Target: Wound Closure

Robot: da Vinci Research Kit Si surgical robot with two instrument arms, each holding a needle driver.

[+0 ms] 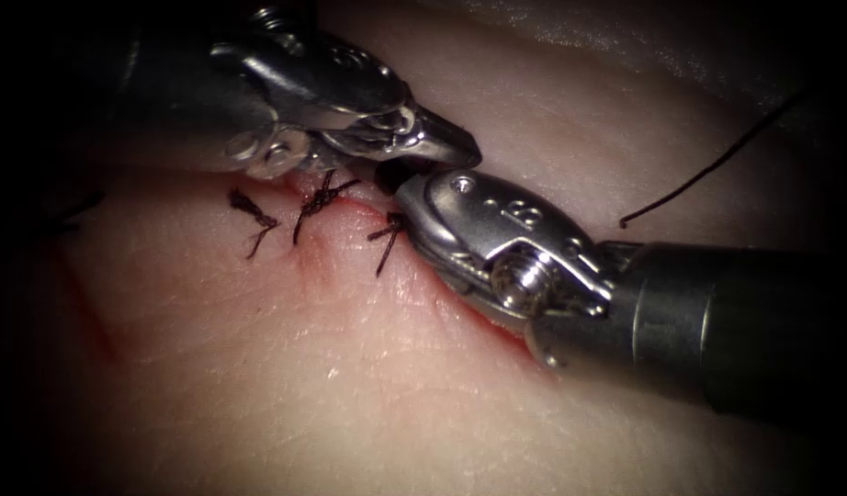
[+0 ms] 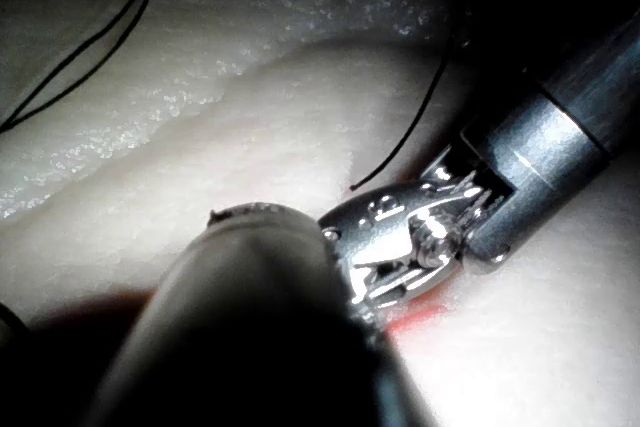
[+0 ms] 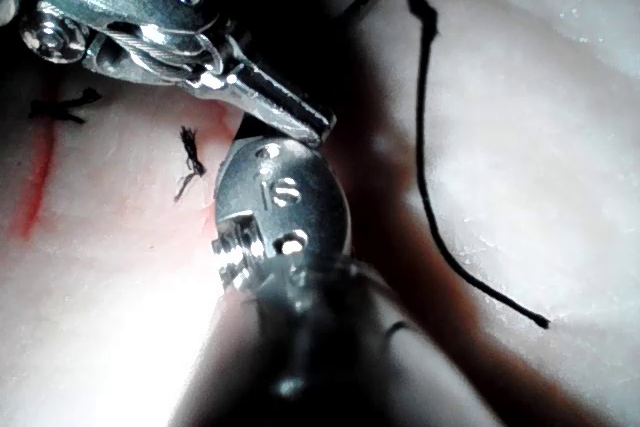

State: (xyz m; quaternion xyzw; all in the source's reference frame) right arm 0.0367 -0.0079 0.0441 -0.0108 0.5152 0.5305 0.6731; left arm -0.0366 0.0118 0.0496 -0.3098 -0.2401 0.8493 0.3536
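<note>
Over the cut in the tissue (image 1: 350, 386), beside three knotted stitches (image 1: 321, 200), the left tool (image 1: 460, 152) and right tool (image 1: 407, 195) meet tip to tip, their grip impossible to judge, while a loose thread (image 1: 708, 170) lies right of the cut.

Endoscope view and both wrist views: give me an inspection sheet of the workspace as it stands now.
Surface: tissue, pale, red fluid along the cut.
Job's things: three tied stitches with cut ends; loose thread lying right of the cut, its free end on the tissue. Needle: cannot tell where it is.
Clutter: nothing seen.
Grippers: left tool and right tool meet tip to tip at the cut; what either holds is hidden.
Cables: nothing seen.
Surroundings: dark.
</note>
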